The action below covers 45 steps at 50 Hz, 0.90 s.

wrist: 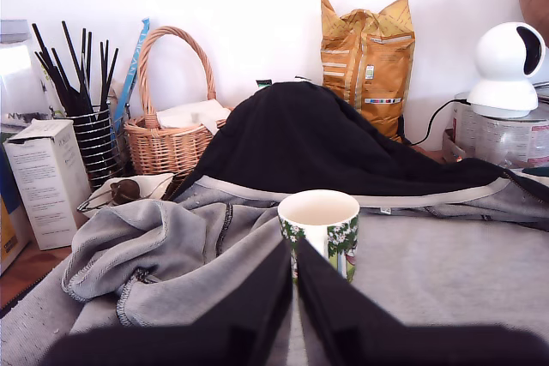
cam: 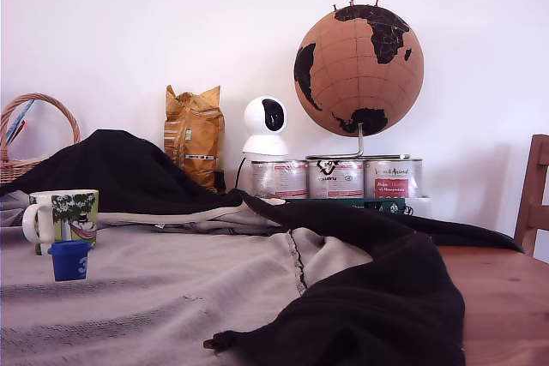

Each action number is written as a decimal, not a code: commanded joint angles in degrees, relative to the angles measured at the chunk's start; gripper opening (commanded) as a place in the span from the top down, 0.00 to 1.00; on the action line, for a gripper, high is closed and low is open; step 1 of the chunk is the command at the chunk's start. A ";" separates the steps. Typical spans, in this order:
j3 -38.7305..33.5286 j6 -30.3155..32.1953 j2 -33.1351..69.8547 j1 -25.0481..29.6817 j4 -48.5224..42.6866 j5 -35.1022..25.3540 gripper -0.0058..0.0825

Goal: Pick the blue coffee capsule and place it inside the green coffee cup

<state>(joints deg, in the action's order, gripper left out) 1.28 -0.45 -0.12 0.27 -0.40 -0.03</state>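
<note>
Item 1, blue coffee capsule (cam: 69,260): stands upright, wide rim uppermost, on the grey cloth (cam: 171,289) covering the tabletop, at the near left of the exterior view. It sits just in front of the green coffee cup (cam: 64,216), overlapping its base in that view; I cannot tell whether they touch. It does not show in the wrist view.

Item 2, green coffee cup: upright, mouth open and empty in the wrist view (wrist: 318,231), handle toward the exterior view's left.

Item 3, end effector (wrist: 294,297): absent from the exterior view. In the wrist view I see its two dark fingers meeting at a narrow seam, nothing visible between them; I read it as closed and empty.

Item 4, key relation: the cup lies straight ahead of the fingertips, just beyond them. I judge the capsule lies lower, hidden by the fingers or out of frame, so the coming move needs opening and a descent before any lift.

Item 5, background: wicker basket (wrist: 171,130), orange bag (wrist: 367,62), white camera (wrist: 508,62), cork globe (cam: 358,70), black garment (wrist: 317,139).
</note>
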 commanded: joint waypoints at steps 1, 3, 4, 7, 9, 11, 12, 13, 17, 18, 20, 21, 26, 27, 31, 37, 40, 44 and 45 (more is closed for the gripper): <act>-2.67 -4.09 -0.37 -1.64 -5.33 -5.92 0.96; -2.67 -4.09 -0.37 -1.64 -5.40 -5.92 0.96; -2.67 -4.09 -0.37 -1.64 -5.46 -5.92 0.96; -2.67 -4.09 -0.37 -1.64 -5.53 -5.92 0.96; -2.67 -4.57 -0.37 -1.64 -5.49 -5.99 0.96; -2.67 -5.70 -0.37 -1.62 -5.07 -6.12 0.96; -2.67 -6.51 -0.37 -1.60 -4.76 -6.51 0.96; -2.67 -7.28 -0.37 -1.60 -4.20 -7.08 0.96; -2.67 -9.77 -0.31 -1.60 -1.49 -10.80 0.96; -2.67 -10.49 -0.26 -1.60 -0.83 -11.80 0.96; -2.67 -12.02 -0.24 -1.51 0.31 -14.01 0.96; -2.67 -12.83 -0.24 -1.44 0.63 -14.78 0.96; -2.67 -16.28 -0.17 -0.59 1.81 -17.00 0.96; -2.67 -16.68 -0.11 -0.35 1.95 -17.42 0.96; -2.67 -17.99 0.66 0.83 2.69 -18.43 0.96; -2.67 -18.21 3.50 3.43 3.65 -19.19 0.96; -2.67 -17.99 5.42 4.81 4.09 -19.17 0.96; -2.69 -17.33 8.59 6.40 5.57 -19.02 0.96; -2.69 -17.05 9.53 6.82 6.10 -19.02 0.96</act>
<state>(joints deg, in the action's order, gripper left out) 0.38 -18.02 7.70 6.31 4.27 -19.05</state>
